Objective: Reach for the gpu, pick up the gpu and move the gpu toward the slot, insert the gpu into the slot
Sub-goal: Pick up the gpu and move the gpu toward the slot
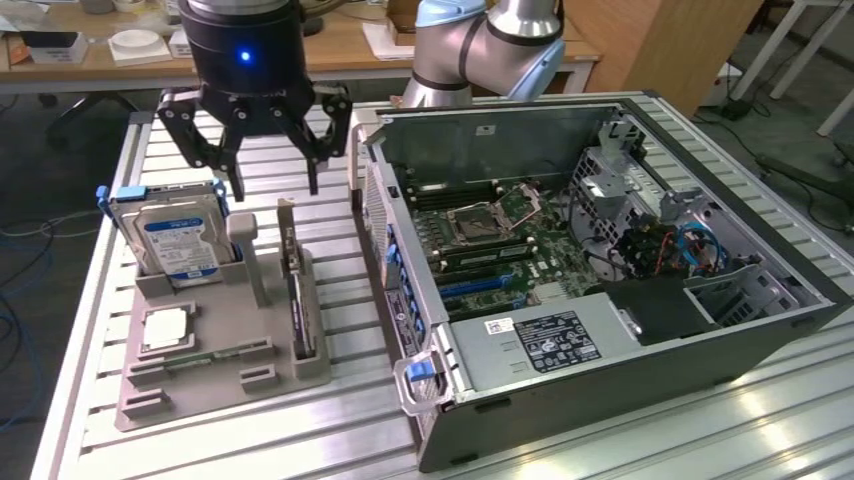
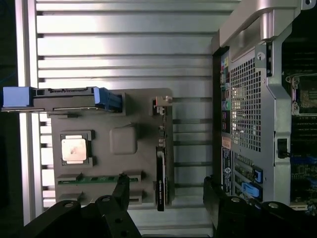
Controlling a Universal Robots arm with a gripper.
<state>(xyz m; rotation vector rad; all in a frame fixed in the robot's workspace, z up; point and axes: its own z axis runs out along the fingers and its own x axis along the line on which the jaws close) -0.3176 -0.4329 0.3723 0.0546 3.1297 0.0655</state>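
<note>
Just below the wide-open, empty black gripper, the thin dark gpu card stands on edge in a grey holder, its long axis running near to far.

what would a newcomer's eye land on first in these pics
The open computer case on the exterior view's right, its green motherboard bared, draws the eye first. Next, the black gripper hangs with jaws wide open, holding nothing, above the grey holder on the exterior view's left. In that holder the gpu stands on edge beside a blue-labelled hard drive.
</note>
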